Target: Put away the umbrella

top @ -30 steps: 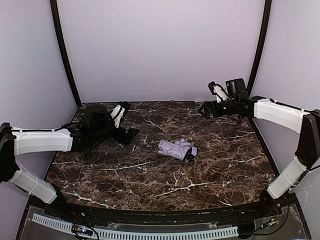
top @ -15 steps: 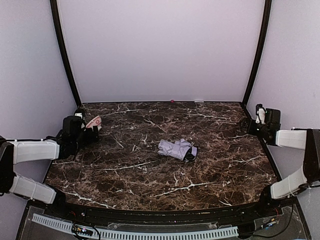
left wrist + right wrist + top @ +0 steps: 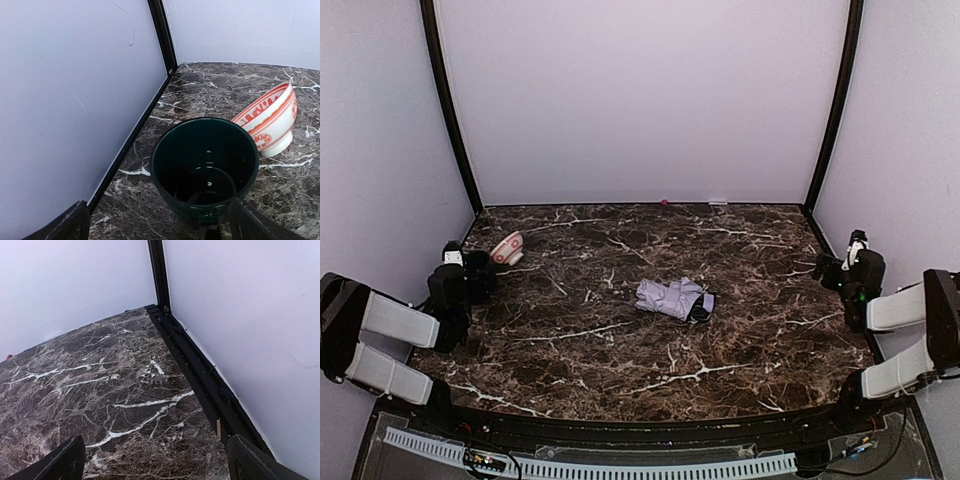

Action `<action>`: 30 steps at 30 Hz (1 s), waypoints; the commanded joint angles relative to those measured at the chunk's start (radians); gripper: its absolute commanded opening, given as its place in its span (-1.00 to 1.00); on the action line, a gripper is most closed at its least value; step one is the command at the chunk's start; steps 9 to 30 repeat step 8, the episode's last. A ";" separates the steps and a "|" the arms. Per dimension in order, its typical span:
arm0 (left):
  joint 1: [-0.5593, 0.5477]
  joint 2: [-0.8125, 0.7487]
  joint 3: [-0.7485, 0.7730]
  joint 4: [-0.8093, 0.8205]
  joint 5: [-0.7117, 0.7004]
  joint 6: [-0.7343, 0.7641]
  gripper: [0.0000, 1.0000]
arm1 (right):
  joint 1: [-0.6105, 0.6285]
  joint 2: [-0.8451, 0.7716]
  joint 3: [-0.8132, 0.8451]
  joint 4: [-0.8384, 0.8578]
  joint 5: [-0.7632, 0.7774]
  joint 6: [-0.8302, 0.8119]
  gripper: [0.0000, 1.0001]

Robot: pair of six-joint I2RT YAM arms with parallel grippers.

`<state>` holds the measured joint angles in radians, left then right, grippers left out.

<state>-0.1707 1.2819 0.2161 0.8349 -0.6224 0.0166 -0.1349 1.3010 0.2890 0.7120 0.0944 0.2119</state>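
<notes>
Though the red marks on the tilted bowl [image 3: 267, 120] could not be read, both arms sat folded low at the worktop's [image 3: 620, 350] side edges, the left end effector [image 3: 160, 225] and right end effector [image 3: 155, 460] spread wide, empty. The umbrella [image 3: 675, 298] lay bundled mid-worktop, well apart from both.

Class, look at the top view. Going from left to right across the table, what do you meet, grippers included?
left gripper → bowl → umbrella → right gripper
</notes>
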 commanded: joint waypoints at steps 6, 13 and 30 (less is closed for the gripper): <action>0.028 0.097 -0.033 0.407 0.098 0.136 0.98 | -0.003 0.057 -0.005 0.226 0.112 0.017 0.99; 0.029 0.103 -0.036 0.425 0.115 0.142 0.98 | -0.004 0.064 -0.006 0.249 0.106 0.018 0.99; 0.029 0.103 -0.036 0.425 0.115 0.142 0.98 | -0.004 0.064 -0.006 0.249 0.106 0.018 0.99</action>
